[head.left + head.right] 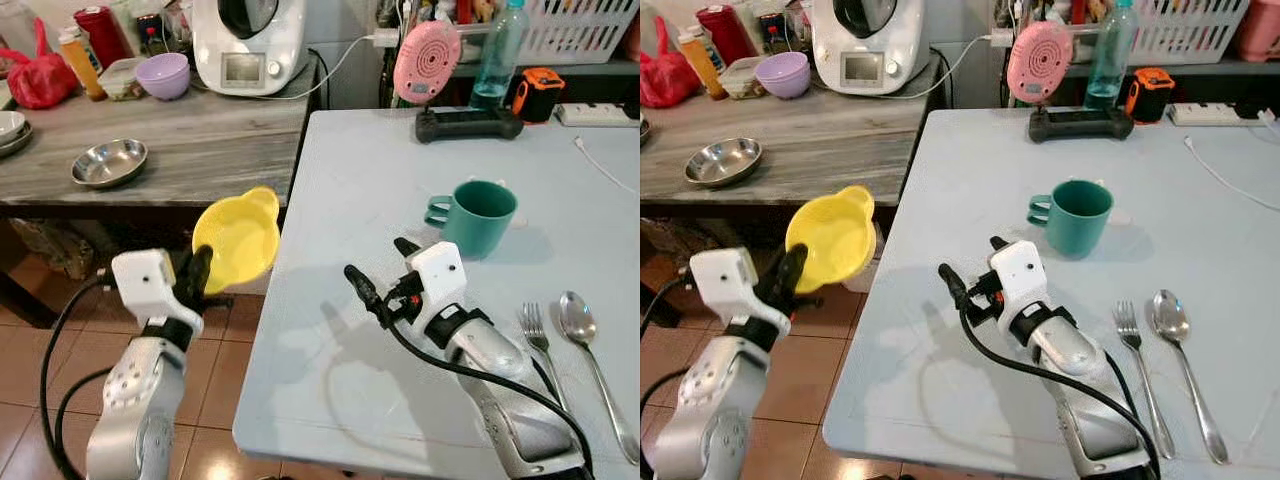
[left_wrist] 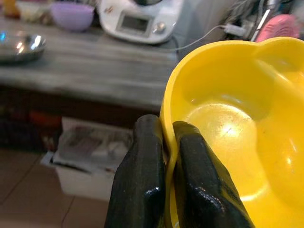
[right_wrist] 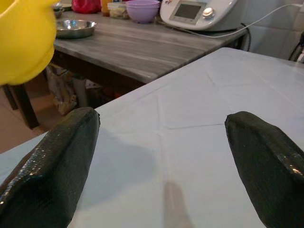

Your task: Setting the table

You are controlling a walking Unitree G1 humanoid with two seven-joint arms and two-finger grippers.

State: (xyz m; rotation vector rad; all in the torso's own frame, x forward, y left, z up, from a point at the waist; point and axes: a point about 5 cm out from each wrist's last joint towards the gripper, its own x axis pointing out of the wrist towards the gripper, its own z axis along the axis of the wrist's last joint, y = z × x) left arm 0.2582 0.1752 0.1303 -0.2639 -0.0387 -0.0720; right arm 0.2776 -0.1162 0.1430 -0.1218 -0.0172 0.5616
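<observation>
Beside table (image 1: 340, 180): left hand (image 1: 196, 272) grips bowl (image 1: 238, 238)

The yellow bowl (image 2: 237, 128) runs off the left wrist view's edge; the spoon (image 1: 592, 362) handle's tip is cut off.

A lived-in home kitchen with a dining corner. Beyond the fingers a grey wood-grain counter (image 1: 200, 140) carries a white cooking machine (image 1: 250, 42) with a small screen, its cord running to the wall, along with a purple bowl (image 1: 163, 75), a steel bowl (image 1: 109, 162), a sauce bottle (image 1: 80, 62), a red canister (image 1: 102, 34) and a red bag (image 1: 40, 80). Right of the counter a pale blue table (image 1: 380, 200) holds a green mug (image 1: 478, 217), with a fork (image 1: 540, 345) and spoon (image 1: 590, 350) side by side. At its far edge are a pink fan (image 1: 427, 58), a water bottle (image 1: 497, 50), a power strip (image 1: 598, 113) and a white basket (image 1: 575, 30). The floor is brown tile (image 1: 215, 385).
</observation>
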